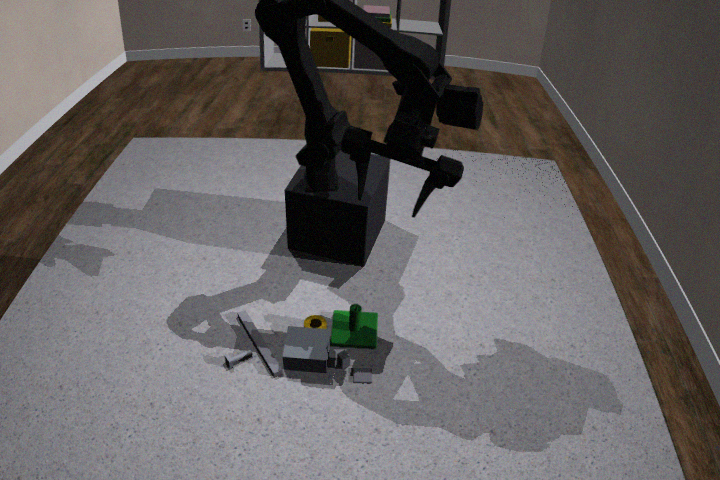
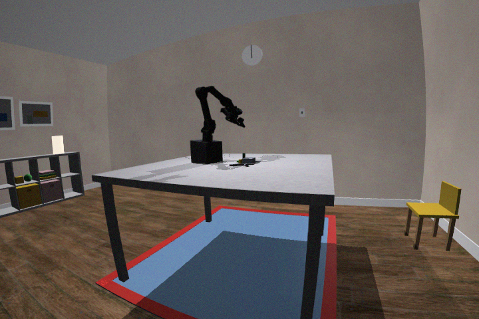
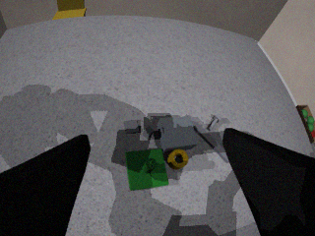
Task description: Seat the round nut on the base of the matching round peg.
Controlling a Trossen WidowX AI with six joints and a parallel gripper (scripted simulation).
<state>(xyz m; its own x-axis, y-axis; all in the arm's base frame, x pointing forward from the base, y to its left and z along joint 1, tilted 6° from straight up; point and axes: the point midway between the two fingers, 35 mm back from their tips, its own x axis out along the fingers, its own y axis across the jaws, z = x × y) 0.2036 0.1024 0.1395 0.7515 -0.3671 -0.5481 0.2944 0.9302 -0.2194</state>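
The yellow round nut [image 1: 315, 322] lies flat on the table, just left of the green base [image 1: 354, 330] with its upright dark green round peg [image 1: 354, 315]. In the wrist view the nut [image 3: 177, 157] lies right of the green base [image 3: 145, 168]. My gripper [image 1: 392, 195] is open and empty. It hangs high above the table, well behind the nut and the peg, in front of the arm's black pedestal [image 1: 335, 212]. In the exterior view the gripper [image 2: 240, 121] is up in the air above the parts.
A grey block [image 1: 305, 349] sits in front of the nut, with small grey pieces [image 1: 361, 374] beside it. A thin dark rod [image 1: 255, 344] and a small grey bolt [image 1: 237, 358] lie to the left.
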